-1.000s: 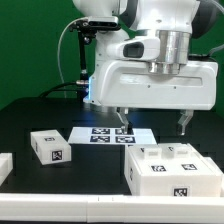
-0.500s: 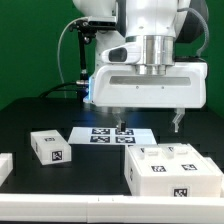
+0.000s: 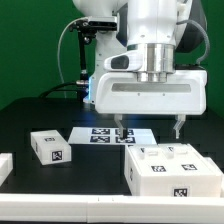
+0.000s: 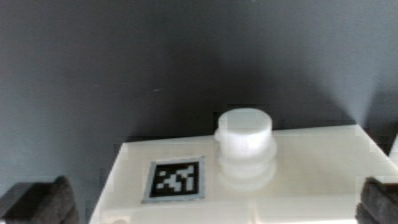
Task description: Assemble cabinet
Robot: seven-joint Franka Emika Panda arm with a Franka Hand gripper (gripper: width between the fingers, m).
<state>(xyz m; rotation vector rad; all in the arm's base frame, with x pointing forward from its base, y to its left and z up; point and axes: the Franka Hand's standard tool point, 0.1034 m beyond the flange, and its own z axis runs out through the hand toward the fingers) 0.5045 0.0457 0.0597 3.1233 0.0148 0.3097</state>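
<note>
The cabinet (image 3: 175, 172) is a big white boxy body with black-and-white tags, at the front of the exterior view's right. My gripper (image 3: 150, 130) hangs open just above its far edge, one finger on each side, holding nothing. In the wrist view the cabinet's white far end carries one tag and a round white peg (image 4: 244, 140). The dark fingertips (image 4: 36, 198) show at both lower corners, wide apart, with the cabinet between them.
A small white tagged block (image 3: 51, 146) lies on the exterior view's left. Another white piece (image 3: 4, 167) sits at the left edge. The marker board (image 3: 105, 135) lies on the dark table behind the cabinet.
The gripper has shifted towards the exterior view's left and come a little lower over the cabinet. Its fingers stay open. The parts on the table have not moved.
</note>
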